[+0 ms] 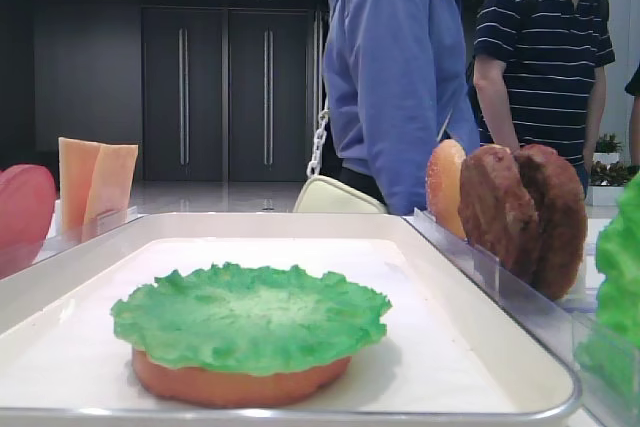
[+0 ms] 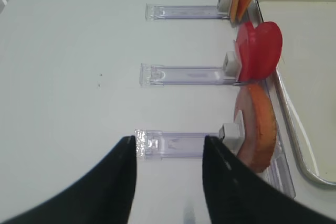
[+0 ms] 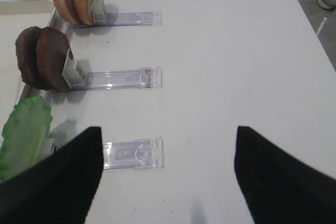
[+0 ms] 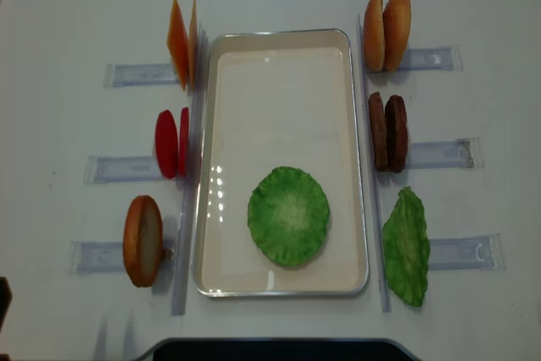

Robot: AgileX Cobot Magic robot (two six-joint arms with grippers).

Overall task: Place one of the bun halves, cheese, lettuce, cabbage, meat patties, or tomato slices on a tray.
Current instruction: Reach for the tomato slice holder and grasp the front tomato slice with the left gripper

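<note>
The off-white tray [image 4: 279, 281] lies mid-table. On it a ruffled green lettuce [image 4: 288, 215] leaf covers a bun half [image 1: 240, 385]. Left of the tray stand cheese [image 4: 180, 40], tomato slices [image 4: 172, 143] and a bun half [image 4: 142, 240]. Right of it stand two bun halves [image 4: 388, 31], meat patties [image 4: 388, 133] and another green leaf [image 4: 407, 245]. My left gripper [image 2: 168, 145] is open and empty over bare table, beside the near bun half [image 2: 258, 129]. My right gripper [image 3: 168, 132] is open and empty, with the green leaf [image 3: 23, 132] to its left.
Clear plastic slide holders [image 4: 444, 154] carry the upright food pieces on both sides of the tray. Two people [image 1: 400, 77] stand behind the table's far edge. A dark edge [image 4: 270, 348] runs along the near side.
</note>
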